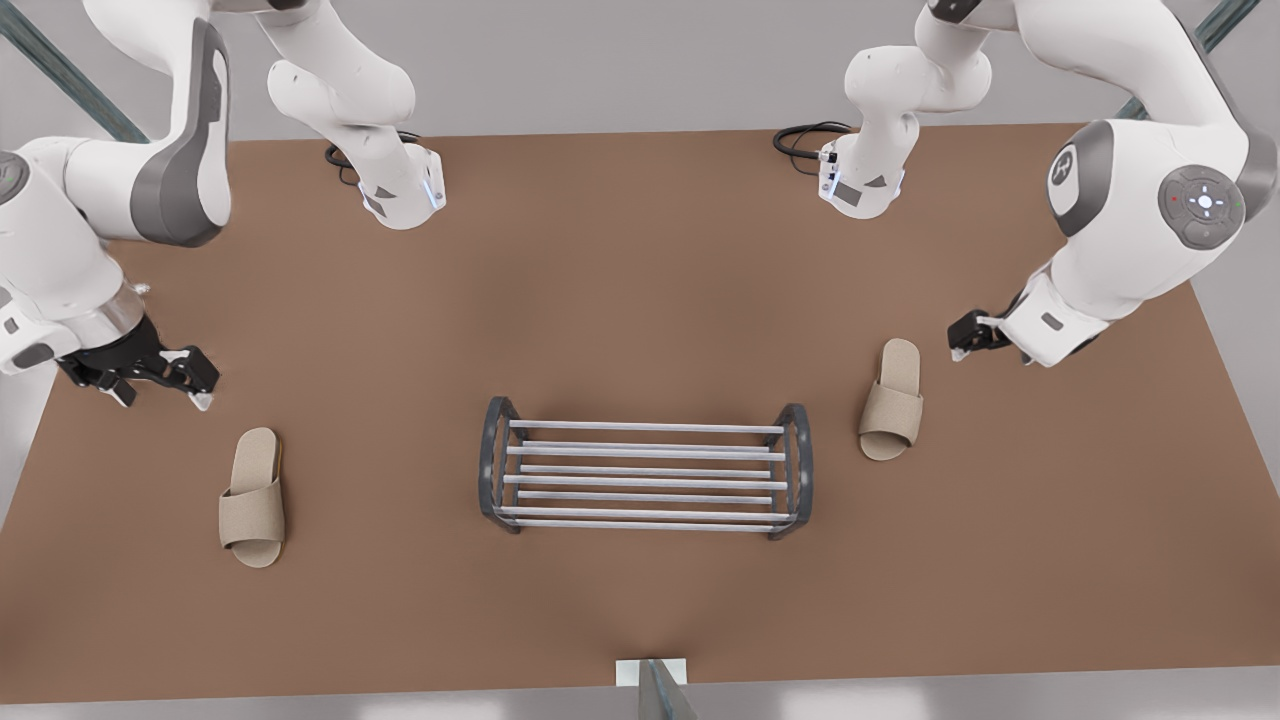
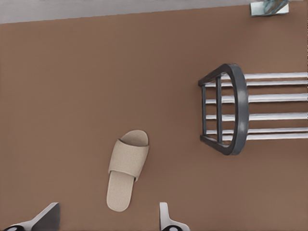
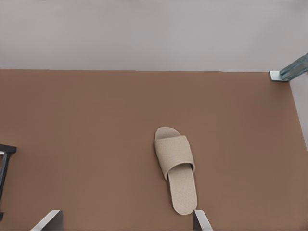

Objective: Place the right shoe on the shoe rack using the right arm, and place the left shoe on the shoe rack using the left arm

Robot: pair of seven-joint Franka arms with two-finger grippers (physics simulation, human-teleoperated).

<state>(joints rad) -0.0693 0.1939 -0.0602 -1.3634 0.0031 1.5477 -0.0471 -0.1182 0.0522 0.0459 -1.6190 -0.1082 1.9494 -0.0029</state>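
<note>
Two alike beige slippers lie flat on the brown table, one on each side of the shoe rack (image 1: 640, 451). The left shoe (image 1: 252, 497) lies at the front view's right. My left gripper (image 1: 165, 390) hovers open just beyond its heel, apart from it. In the left wrist view the left shoe (image 2: 127, 168) lies ahead of the open left gripper (image 2: 108, 222), with the rack's dark end frame (image 2: 238, 113) beside it. The right shoe (image 1: 890, 400) lies at the front view's left, my right gripper (image 1: 968, 338) hovering near its heel. The right wrist view shows the right shoe (image 3: 175, 168) ahead of the open right gripper (image 3: 126, 222).
The table (image 1: 640, 270) has wide bare stretches around the rack. The two arm bases (image 1: 405, 190) (image 1: 860, 180) with black cables stand at its far edge. A metal post (image 1: 652, 690) rises at the near edge. The rack's corner (image 3: 4, 163) peeks into the right wrist view.
</note>
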